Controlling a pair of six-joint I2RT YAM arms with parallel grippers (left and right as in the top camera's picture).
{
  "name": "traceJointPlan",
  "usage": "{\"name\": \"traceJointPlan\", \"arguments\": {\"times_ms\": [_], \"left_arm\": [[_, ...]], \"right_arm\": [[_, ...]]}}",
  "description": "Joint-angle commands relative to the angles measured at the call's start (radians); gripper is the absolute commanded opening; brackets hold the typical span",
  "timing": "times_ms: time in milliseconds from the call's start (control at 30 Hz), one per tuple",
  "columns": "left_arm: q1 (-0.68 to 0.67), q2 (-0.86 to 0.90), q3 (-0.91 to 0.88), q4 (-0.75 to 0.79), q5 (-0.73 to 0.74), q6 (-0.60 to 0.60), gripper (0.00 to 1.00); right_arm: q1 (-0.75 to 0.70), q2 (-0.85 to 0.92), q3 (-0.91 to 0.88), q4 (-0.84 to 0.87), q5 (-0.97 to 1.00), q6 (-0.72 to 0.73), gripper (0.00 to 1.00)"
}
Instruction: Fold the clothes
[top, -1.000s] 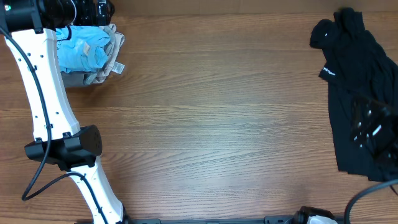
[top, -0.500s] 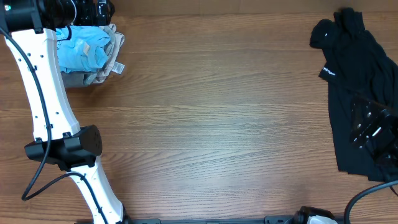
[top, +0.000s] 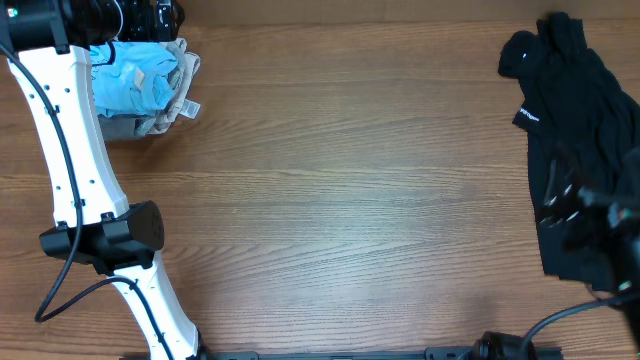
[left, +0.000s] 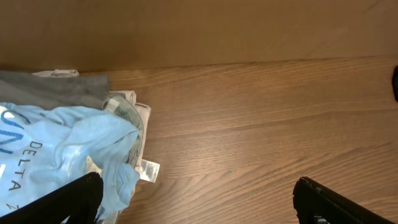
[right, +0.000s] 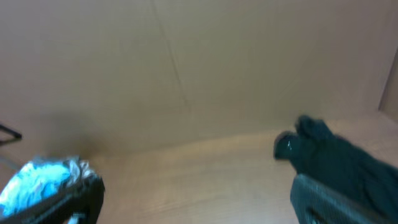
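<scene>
A crumpled black garment (top: 585, 110) lies at the table's right edge; it also shows in the right wrist view (right: 339, 158). My right gripper (top: 580, 212) is blurred over its lower part; in its own view its fingers (right: 199, 202) are wide apart and empty. A pile with a light blue shirt (top: 135, 72) on grey clothes sits at the far left. My left gripper (top: 140, 18) is by the pile's far edge. In the left wrist view its fingers (left: 199, 202) are open and empty beside the blue shirt (left: 62, 149).
The white left arm (top: 75, 170) runs along the left side from the front edge to the pile. A cardboard-coloured wall (left: 199, 31) stands behind the table. Bare wooden table top (top: 350, 180) lies between the two heaps.
My right gripper has shifted a little to the left over the black garment and is now blurred by motion. The left arm and both heaps have not moved.
</scene>
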Motion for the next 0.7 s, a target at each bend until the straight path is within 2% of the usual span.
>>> {"name": "traceJointPlan", "arguments": {"times_ms": [0,200,333,500,667], "left_arm": [[-0.006,0.006,0.003,0.001,0.017,-0.013,1.00],[-0.006,0.006,0.003,0.001,0.017,-0.013,1.00],[-0.006,0.006,0.003,0.001,0.017,-0.013,1.00],[-0.006,0.006,0.003,0.001,0.017,-0.013,1.00],[-0.006,0.006,0.003,0.001,0.017,-0.013,1.00]], "right_arm": [[0.007,-0.189,-0.339,0.197,-0.055,-0.003,1.00],[0.014,-0.456,-0.814,0.533,-0.086,0.003,1.00],[0.031,-0.577,-1.037,0.682,-0.066,0.003,1.00],[0.043,-0.676,-1.199,0.787,0.001,0.003,1.00],[0.072,-0.698,-1.247,0.786,0.076,0.002,1.00]]}}
